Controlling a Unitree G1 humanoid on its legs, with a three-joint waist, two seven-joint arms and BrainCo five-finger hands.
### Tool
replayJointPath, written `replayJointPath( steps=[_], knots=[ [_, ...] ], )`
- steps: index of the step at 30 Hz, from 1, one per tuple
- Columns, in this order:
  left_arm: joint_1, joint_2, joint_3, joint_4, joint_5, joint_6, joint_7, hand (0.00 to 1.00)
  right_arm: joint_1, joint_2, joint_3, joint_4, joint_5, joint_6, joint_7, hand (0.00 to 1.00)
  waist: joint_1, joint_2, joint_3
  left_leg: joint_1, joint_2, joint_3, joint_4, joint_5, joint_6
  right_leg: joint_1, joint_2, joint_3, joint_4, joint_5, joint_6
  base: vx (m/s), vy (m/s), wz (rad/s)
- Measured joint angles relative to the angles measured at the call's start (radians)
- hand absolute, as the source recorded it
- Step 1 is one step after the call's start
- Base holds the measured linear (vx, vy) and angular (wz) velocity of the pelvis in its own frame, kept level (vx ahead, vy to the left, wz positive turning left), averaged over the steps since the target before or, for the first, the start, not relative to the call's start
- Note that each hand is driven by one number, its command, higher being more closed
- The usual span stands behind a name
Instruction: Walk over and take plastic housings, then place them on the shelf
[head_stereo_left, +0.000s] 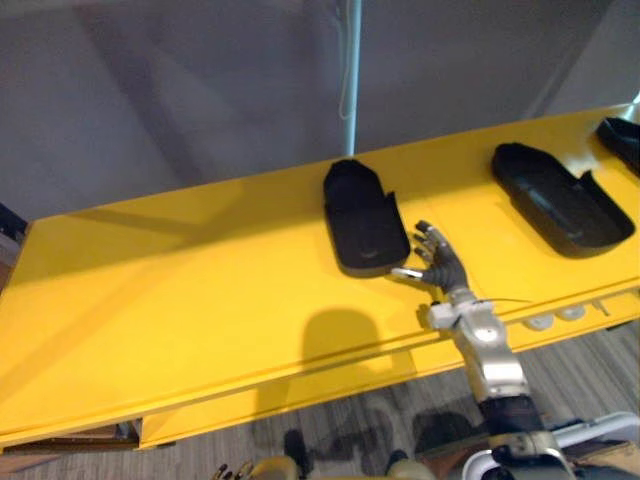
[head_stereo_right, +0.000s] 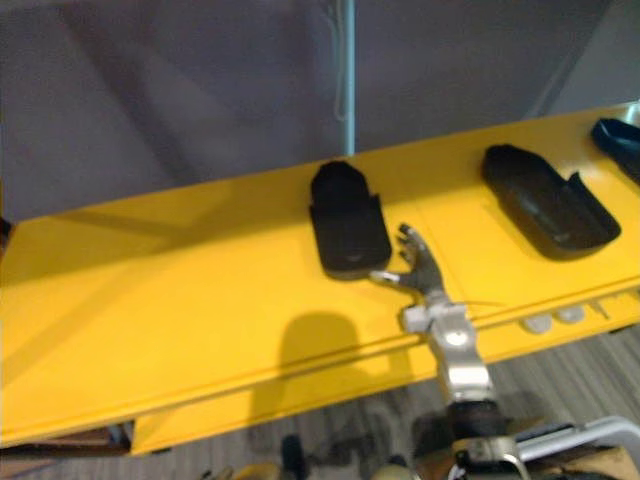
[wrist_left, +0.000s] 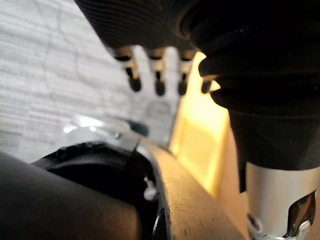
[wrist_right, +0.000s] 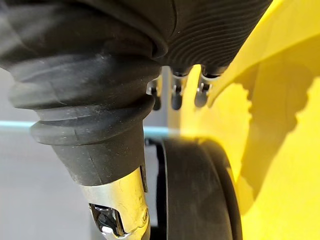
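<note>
Black housing (head_stereo_left: 364, 222) lies beside, perhaps touching, right hand's (head_stereo_left: 447, 266) fingers (head_stereo_left: 432, 243).

A grey wall (head_stereo_left: 200, 90) spreads across the background, well beyond the right hand (head_stereo_left: 440, 262) and to both sides of it. A slim light-blue pole (head_stereo_left: 350, 70) stands upright against that wall, far ahead of the hand and a little to its left. A grey plank-pattern floor (head_stereo_left: 330, 420) lies below and behind the hand, on the robot's side. Two small pale round discs (head_stereo_left: 555, 318), side by side, sit near the hand, to its right; what they are cannot be told.
</note>
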Motion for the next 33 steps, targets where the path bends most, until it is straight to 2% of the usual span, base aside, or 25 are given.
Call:
replayJointPath(
  steps=[2, 4, 9, 13, 17, 21, 23, 29, 33],
  knots=[
    [0.000, 0.000, 0.001, 0.000, 0.000, -0.001, 0.000, 0.00, 0.019, 0.003, -0.021, -0.038, 0.001, -0.004, -0.011, 0.00, 0.000, -0.002, -0.001, 0.005, 0.001, 0.002, 0.000, -0.003, -0.002, 0.006, 0.002, 0.001, -0.004, 0.000, 0.000, 0.01, -0.003, -0.02],
    [0.000, 0.001, 0.009, 0.000, 0.000, -0.001, 0.001, 0.00, 0.071, 0.005, -0.032, -0.147, 0.011, -0.035, -0.016, 0.00, -0.002, -0.010, -0.007, 0.005, 0.008, 0.013, 0.000, -0.007, -0.007, 0.005, 0.009, 0.009, -0.012, 0.002, -0.003, 0.02, -0.014, -0.12],
    [-0.008, 0.009, 0.032, 0.002, 0.031, -0.002, 0.020, 0.00, 0.140, 0.015, -0.028, -0.259, 0.126, -0.076, 0.090, 0.00, -0.014, -0.032, -0.023, 0.018, 0.013, 0.039, 0.000, -0.016, -0.015, 0.005, 0.020, 0.034, -0.024, 0.005, -0.007, 0.04, -0.006, -0.17],
    [-0.033, 0.012, 0.032, 0.009, 0.036, -0.005, 0.043, 0.00, 0.149, 0.018, 0.076, -0.271, 0.208, -0.078, 0.198, 0.00, -0.012, -0.038, -0.037, 0.030, 0.013, 0.053, -0.001, -0.018, -0.015, 0.009, 0.021, 0.049, -0.023, 0.005, -0.008, 0.02, 0.002, -0.11],
    [-0.043, 0.013, 0.033, 0.041, 0.035, -0.010, 0.063, 0.00, 0.123, 0.055, 0.250, -0.259, 0.246, -0.078, 0.239, 0.00, -0.008, -0.041, -0.052, 0.041, 0.016, 0.053, -0.002, -0.019, -0.016, 0.021, 0.024, 0.049, -0.025, 0.005, -0.009, 0.00, 0.000, 0.00],
    [-0.046, 0.010, 0.041, 0.043, 0.035, -0.009, 0.075, 0.00, 0.048, 0.122, 0.389, -0.172, 0.245, -0.071, 0.231, 0.00, 0.015, -0.042, -0.061, 0.040, 0.018, 0.049, -0.002, -0.019, -0.015, 0.023, 0.026, 0.047, -0.026, 0.005, -0.012, -0.02, 0.003, 0.01],
    [-0.049, 0.006, 0.043, 0.044, 0.036, -0.008, 0.079, 0.00, 0.007, 0.151, 0.449, -0.094, 0.235, -0.064, 0.204, 0.00, 0.026, -0.043, -0.065, 0.037, 0.016, 0.038, -0.002, -0.019, -0.015, 0.026, 0.024, 0.034, -0.029, 0.003, -0.015, 0.00, 0.009, 0.13],
    [-0.048, 0.002, 0.053, 0.082, 0.036, -0.002, 0.081, 0.00, -0.061, 0.184, 0.534, 0.027, 0.211, -0.053, 0.145, 0.00, 0.046, -0.039, -0.065, 0.021, 0.008, 0.014, -0.002, -0.016, -0.013, 0.030, 0.020, 0.003, -0.035, 0.005, -0.011, 0.03, 0.005, 0.16],
    [-0.044, -0.015, 0.071, 0.082, 0.035, -0.009, 0.086, 0.00, -0.128, 0.238, 0.554, 0.151, 0.156, -0.036, 0.010, 0.00, 0.057, -0.034, -0.063, 0.015, 0.004, -0.008, -0.002, -0.016, -0.013, 0.042, 0.018, -0.023, -0.045, 0.003, -0.013, 0.04, -0.003, 0.16]
  ],
)
